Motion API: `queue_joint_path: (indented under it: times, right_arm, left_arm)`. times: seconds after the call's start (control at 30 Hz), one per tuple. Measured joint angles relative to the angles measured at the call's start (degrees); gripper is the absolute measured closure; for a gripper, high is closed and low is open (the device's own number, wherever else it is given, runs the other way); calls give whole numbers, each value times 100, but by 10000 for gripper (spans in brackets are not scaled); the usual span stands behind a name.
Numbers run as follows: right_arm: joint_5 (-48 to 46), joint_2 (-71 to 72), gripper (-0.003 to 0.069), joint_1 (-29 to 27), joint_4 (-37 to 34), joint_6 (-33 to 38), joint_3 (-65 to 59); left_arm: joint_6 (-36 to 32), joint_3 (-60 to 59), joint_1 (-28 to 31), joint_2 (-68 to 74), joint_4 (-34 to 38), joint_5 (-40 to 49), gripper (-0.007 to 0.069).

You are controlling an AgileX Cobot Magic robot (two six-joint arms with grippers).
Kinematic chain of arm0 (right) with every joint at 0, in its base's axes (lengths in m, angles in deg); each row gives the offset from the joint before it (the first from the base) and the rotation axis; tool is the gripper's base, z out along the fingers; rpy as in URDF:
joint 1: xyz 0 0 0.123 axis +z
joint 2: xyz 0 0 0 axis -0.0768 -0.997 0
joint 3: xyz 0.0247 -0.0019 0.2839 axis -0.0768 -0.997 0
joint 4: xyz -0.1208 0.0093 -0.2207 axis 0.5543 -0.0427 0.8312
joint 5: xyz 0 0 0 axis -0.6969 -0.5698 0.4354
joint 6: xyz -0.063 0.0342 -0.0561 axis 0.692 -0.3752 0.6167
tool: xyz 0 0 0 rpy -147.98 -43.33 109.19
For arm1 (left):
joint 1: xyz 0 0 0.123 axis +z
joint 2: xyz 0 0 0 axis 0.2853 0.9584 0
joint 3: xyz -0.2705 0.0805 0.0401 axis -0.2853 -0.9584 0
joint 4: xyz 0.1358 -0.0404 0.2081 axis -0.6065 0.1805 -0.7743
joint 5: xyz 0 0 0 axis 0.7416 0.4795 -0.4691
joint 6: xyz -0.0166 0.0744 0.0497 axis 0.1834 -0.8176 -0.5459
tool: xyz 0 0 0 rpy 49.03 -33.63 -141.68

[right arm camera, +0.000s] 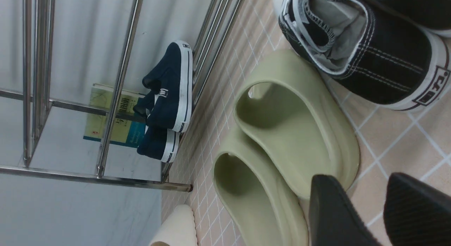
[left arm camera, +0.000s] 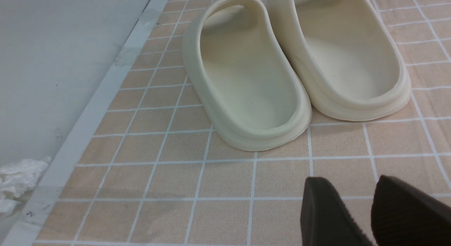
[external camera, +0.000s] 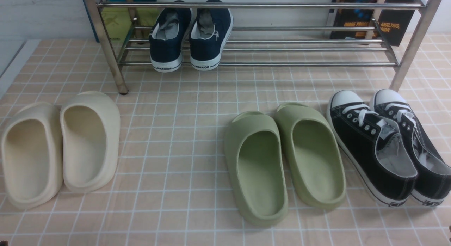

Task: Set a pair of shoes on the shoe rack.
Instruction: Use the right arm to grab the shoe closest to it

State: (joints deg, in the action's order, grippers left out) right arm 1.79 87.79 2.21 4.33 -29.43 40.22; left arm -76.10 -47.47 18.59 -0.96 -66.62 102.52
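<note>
The pair of shoes, two black canvas sneakers (external camera: 370, 151) with white toe caps and laces, stands side by side on the tiled mat at the right, just in front of the shoe rack's right leg. The chrome shoe rack (external camera: 246, 63) spans the back. In the right wrist view my right gripper (right arm camera: 356, 179) is open and empty, low over the mat by the heel of a green slide, with the black sneaker's heel (right arm camera: 380, 59) a short way beyond. My left gripper (left arm camera: 348, 180) is open and empty, above bare mat. Neither gripper shows in the front view.
Navy sneakers (external camera: 190, 34) sit on the rack's lower shelf at the left. Green slides (external camera: 282, 161) lie directly left of the black pair. Cream slides (external camera: 60, 147) lie at the far left, just ahead of my left gripper. Books (external camera: 366, 24) lean behind the rack.
</note>
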Motion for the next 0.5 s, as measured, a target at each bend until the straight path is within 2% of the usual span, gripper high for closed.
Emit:
queue_joint_path:
  times: [0.13, 0.27, 0.37, 0.5]
  right_arm:
    - [125, 0, 419, 0, 91, 53, 0]
    - [266, 0, 419, 0, 261, 619, 0]
    - [236, 0, 433, 0, 289, 1617, 274]
    - [183, -221, 533, 0, 595, 2631, 1110]
  left_arm:
    - [0, 0, 0, 0, 0, 0, 385]
    - [0, 0, 0, 0, 0, 0, 385]
    - [0, 0, 0, 0, 0, 0, 385]
    - [0, 0, 0, 0, 0, 0, 385]
